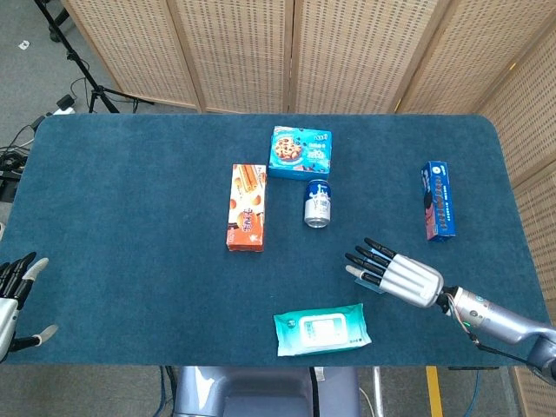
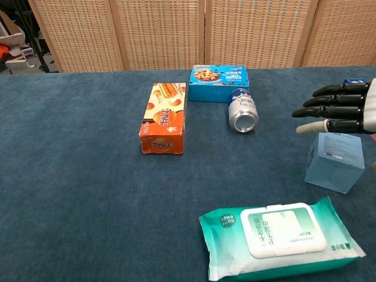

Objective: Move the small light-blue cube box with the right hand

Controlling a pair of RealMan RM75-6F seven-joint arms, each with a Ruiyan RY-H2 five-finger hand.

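The small light-blue cube box stands on the blue tablecloth at the right, just behind the wipes pack. My right hand hovers flat above it, fingers stretched out toward the left and spread, holding nothing. The lowest finger overlaps the back edge of the box's top in the chest view. From the head view the right hand covers the box almost completely. My left hand hangs at the table's near left edge, fingers apart and empty.
A green wet-wipes pack lies just in front of the cube. A drink can, a blue cookie box and an orange biscuit box sit mid-table. A blue snack pack lies at the right.
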